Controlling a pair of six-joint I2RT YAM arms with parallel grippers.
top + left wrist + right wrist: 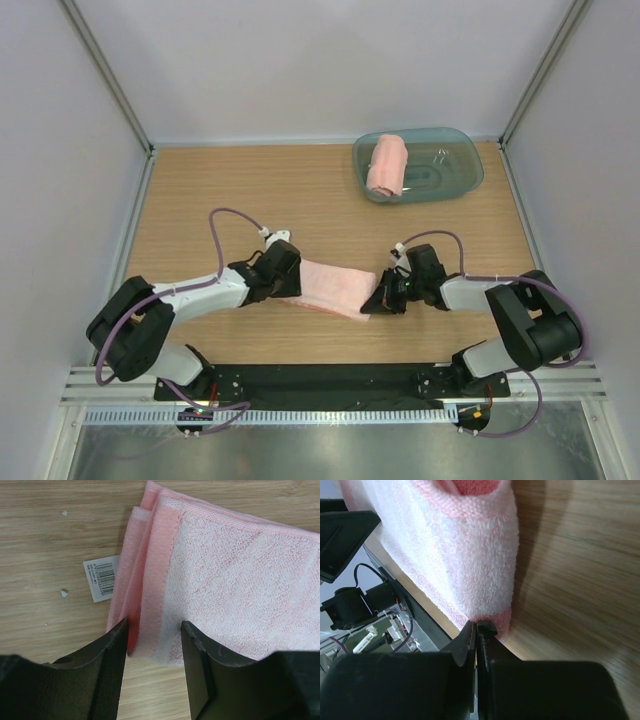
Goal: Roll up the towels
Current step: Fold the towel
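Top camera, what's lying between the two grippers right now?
The flat towel spans the whole gap from left gripper to right gripper, seen in the top view.

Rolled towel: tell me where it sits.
Top external view: the rolled towel lies inside the blue-green tub, at its left end, on the table's far right side.
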